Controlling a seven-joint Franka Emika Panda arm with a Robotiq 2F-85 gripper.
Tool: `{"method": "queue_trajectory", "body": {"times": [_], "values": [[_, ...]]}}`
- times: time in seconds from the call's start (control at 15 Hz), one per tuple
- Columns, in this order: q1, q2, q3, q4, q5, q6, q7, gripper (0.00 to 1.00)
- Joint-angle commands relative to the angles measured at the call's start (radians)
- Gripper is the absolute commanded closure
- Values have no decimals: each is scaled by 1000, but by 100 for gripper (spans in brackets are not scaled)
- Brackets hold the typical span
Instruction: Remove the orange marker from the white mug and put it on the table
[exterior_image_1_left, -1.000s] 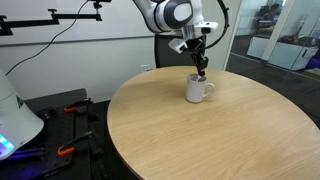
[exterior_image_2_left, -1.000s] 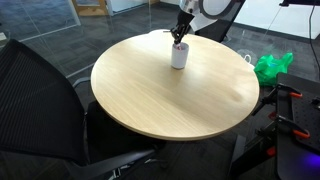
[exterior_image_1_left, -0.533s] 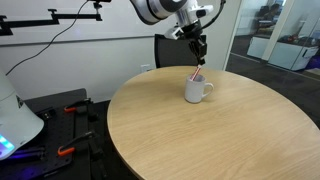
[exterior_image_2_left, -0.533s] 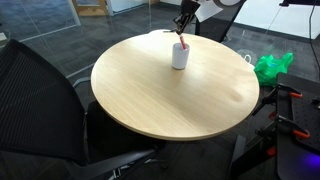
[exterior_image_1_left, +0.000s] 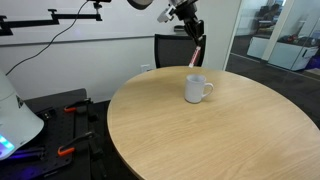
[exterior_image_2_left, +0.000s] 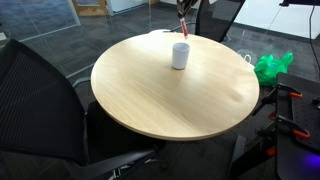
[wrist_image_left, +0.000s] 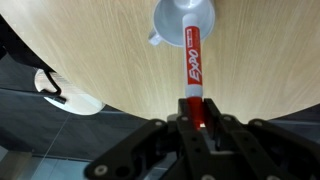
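"EXPO" on the marker (wrist_image_left: 191, 66)

Both exterior views share the table (exterior_image_1_left: 200, 130); wrist view looks straight down.

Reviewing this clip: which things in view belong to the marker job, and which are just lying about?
Part of the job:
- orange marker, held by the gripper above the mug
- white mug
- round wooden table, where the marker goes

Just lying about:
- black office chair
- green bag
- second chair behind the table
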Motion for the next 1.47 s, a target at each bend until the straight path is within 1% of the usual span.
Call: {"method": "queue_trajectory", "body": {"times": [0.0,0.07,0.2,0.33,0.47,0.6,0.87,1.13,1.4], "values": [[-56,-107,91,-78,11,11,-60,95],[-67,-120,115,-84,21,5,-76,95],[-100,-145,187,-106,113,0,-183,95],[-123,-154,259,-111,244,-32,-323,95],[-130,-144,312,-99,344,-59,-410,95],[-130,-130,349,-82,407,-94,-456,95],[-118,-85,393,-39,441,-214,-468,95],[-113,11,432,32,496,-308,-468,95],[-113,136,447,127,525,-382,-465,95]]}}
